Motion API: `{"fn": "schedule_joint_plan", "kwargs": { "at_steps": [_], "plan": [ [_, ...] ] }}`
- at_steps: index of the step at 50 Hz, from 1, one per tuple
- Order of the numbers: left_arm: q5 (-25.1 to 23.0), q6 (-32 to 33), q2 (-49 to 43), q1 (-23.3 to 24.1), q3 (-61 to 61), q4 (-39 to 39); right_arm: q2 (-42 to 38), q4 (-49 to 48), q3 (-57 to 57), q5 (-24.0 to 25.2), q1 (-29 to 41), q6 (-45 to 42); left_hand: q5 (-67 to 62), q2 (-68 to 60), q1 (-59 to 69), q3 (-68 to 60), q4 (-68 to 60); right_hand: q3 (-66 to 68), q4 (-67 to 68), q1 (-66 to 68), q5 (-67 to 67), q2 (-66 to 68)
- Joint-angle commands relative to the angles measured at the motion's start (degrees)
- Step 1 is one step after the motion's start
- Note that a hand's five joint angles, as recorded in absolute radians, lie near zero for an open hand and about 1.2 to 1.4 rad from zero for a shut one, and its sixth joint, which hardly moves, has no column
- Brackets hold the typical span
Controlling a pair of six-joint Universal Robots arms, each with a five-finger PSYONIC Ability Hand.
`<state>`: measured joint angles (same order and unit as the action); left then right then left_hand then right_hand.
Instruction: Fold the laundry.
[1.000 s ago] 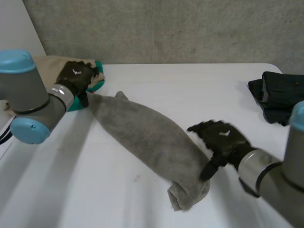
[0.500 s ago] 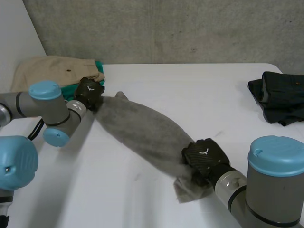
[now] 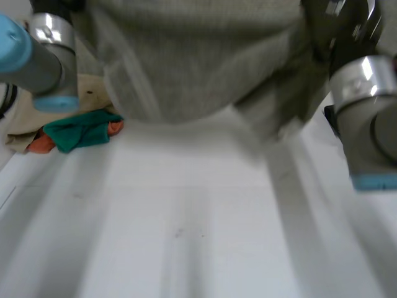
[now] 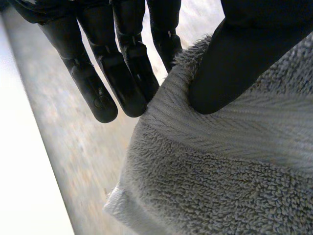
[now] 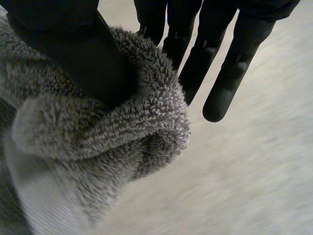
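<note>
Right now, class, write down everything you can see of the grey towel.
The grey towel is thick, looped terry with a flat woven band near one edge. It hangs above the white table, stretched between both hands and sagging in the middle. The left hand pinches one end between thumb and fingers; the right hand pinches the other, bunched end the same way.
</note>
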<state>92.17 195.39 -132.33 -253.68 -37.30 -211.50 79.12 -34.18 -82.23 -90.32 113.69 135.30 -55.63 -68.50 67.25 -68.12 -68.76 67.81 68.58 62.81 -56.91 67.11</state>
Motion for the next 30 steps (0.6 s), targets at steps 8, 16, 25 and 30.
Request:
{"fn": "schedule_joint_plan", "kwargs": {
  "at_steps": [8,16,25,30],
  "plan": [
    [-1.2,-4.0,14.1,0.7,-25.2,2.6,0.0,4.4,-8.8,7.0,-0.8,-0.4,-14.4,-11.5,12.7,-11.9,-11.2,12.2,11.4,17.2,-13.1,12.9],
    [-6.9,-3.7,17.8,2.2,-38.8,4.2,2.6,46.3,-18.9,8.3,0.2,-8.7,-14.4,-11.5,12.7,-11.9,-11.2,2.1,1.3,7.1,-3.0,2.8],
    [-8.6,-4.1,21.1,4.5,-36.8,4.9,3.0,40.6,-8.2,5.4,-0.5,-2.4,-14.4,-11.5,12.7,-11.9,-11.2,-57.8,-58.6,-52.8,56.9,-57.1],
    [-8.8,-4.0,24.7,7.3,-36.3,5.0,1.7,35.3,-0.5,4.5,-0.6,8.1,-14.4,-11.5,12.7,-11.9,-11.2,-57.8,-58.6,-52.8,56.9,-57.1]
  ]
}}
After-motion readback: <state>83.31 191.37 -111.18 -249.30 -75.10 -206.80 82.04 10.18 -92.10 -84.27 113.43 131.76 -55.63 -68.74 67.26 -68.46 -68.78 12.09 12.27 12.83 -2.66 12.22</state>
